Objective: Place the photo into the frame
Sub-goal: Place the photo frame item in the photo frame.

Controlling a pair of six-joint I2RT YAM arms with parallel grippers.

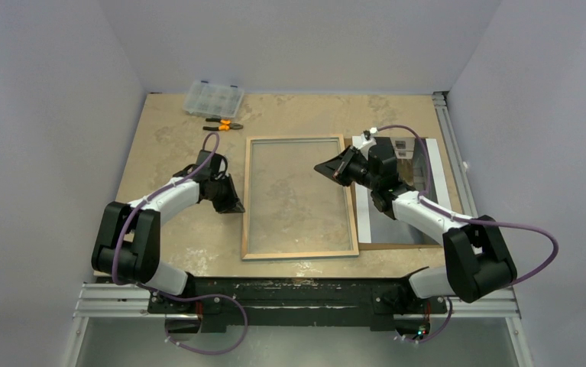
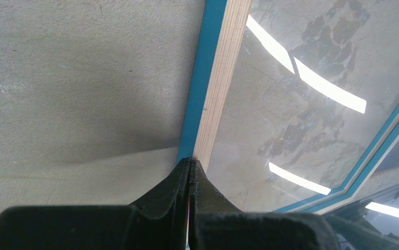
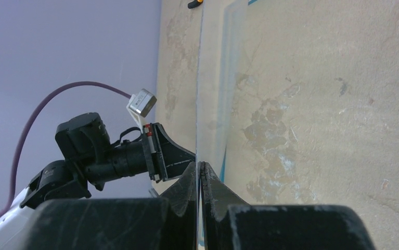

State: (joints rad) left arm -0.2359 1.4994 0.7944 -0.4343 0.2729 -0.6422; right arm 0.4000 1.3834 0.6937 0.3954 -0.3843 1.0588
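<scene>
Since the frame point(image 1: 297, 254) lies flat on the surface point(image 1: 160, 145) with its pale wood back upward, I judge that the step in hand is to make the frame ready for the photo, not yet to carry the photo. The left pincer point(image 1: 232, 205) is at the frame's left rail, with its jaws pressed fully together and holding nothing. In the left wrist view the tips touch the rail where the blue face meets the wood.

The right pincer point(image 1: 324, 170) is over the frame's opening, near its right rail and toward the far end, and its jaws are also together. In the right wrist view a thin clear edge runs straight into its tips, and I cannot tell whether it is pinched or only touched. The photo point(image 1: 366, 218) lies just right of the frame, on the brown backing board point(image 1: 396, 246), partly hidden under my right arm.

To do this well I would move both sides slowly and equally, because a push on one rail only will probably turn the frame. I think the thin rail can slip off closed tips, so I would hold the tips low against it. The clear pane looks fragile and slippery, so I would not press on it. Before I reach for the photo, the right arm must lift away from the frame. The pincer must then open a little to take the white border without bending the print.
</scene>
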